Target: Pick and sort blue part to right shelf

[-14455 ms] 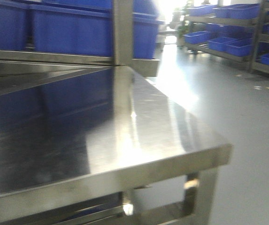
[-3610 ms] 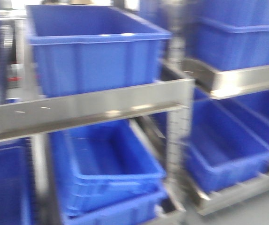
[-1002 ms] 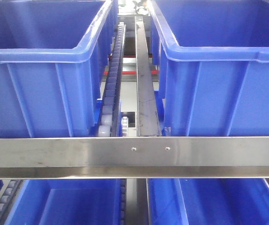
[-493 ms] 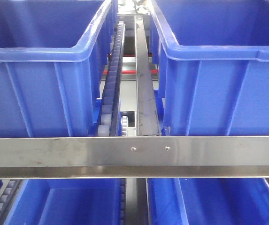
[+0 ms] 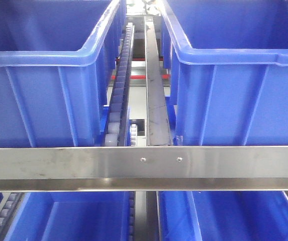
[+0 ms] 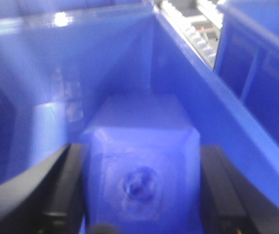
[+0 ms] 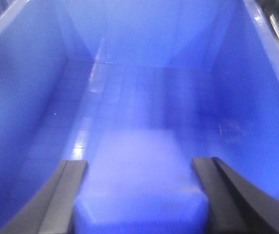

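Both wrist views look down into blue bins. In the left wrist view a blue part (image 6: 141, 146), a blocky piece with a round dimple on its near face, sits between the black fingers (image 6: 64, 187) of my left gripper (image 6: 141, 195), which is shut on it inside a bin (image 6: 37, 73). In the right wrist view a second, blurred blue part (image 7: 139, 161) fills the gap of my right gripper (image 7: 139, 200); the black fingers (image 7: 71, 190) press its sides above the bin floor (image 7: 144, 92). A bit of each gripper shows at the top corners of the front view.
Two large blue bins (image 5: 43, 75) (image 5: 234, 75) stand side by side on the shelf behind a steel front rail (image 5: 144, 168). Between them run a roller track (image 5: 119, 90) and a steel divider (image 5: 154, 90). More blue bins (image 5: 68, 216) sit on the level below.
Over the longer span the front view went from a steel table to this shelf of bins. In the last second it has barely shifted.
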You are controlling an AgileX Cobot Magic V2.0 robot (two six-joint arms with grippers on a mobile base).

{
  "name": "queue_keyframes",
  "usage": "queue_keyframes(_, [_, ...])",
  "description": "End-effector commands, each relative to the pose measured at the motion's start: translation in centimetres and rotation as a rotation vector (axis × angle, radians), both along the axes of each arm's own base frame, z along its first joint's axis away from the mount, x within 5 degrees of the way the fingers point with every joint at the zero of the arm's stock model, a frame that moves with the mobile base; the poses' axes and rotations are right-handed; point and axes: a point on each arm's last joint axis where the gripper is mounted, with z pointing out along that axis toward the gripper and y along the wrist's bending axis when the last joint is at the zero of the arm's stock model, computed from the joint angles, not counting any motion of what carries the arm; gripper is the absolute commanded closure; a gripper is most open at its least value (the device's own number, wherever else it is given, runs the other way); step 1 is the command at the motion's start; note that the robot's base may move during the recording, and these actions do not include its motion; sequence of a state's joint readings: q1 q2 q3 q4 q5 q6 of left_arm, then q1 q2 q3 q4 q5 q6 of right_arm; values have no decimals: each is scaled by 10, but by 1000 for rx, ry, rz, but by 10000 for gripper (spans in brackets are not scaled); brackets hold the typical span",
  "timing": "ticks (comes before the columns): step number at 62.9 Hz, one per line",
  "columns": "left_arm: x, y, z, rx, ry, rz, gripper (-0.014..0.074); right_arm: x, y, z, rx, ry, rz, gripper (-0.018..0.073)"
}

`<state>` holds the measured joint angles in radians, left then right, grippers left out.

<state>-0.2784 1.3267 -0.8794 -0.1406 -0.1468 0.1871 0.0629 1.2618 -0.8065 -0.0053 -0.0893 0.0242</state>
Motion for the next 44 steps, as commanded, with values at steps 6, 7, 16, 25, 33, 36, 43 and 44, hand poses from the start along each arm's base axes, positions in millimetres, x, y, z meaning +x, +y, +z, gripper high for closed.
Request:
queue_keyframes(6, [1,11,29,-60,-141,49,59,5,1,32,3,-117,5,-59])
queue_keyframes(7, [1,11,29,-59,-137,50,59,5,1,33,3,-118,5,-59])
queue_keyframes(16, [1,12,27,-57,-125,51,61,6,1,37,3,-128,5,-56])
queue_keyframes(25, [-6,14,37,-64,-158,50,113,5,1,37,3,-129,5,-52])
queue_keyframes(33, [-17,20,51,-73,-205,64,286,3,0,41,5,-150,3,-24])
queue_keyframes(36, [-21,25,55,-77,-216,77,367,2,0,42,5,-159,3,36])
queue_keyframes(43, [-27,38,62,-87,-221,119,468,2,0,42,4,-158,3,307])
queue_keyframes(44, [-28,39,63,-87,-221,122,465,2,0,42,4,-156,3,349])
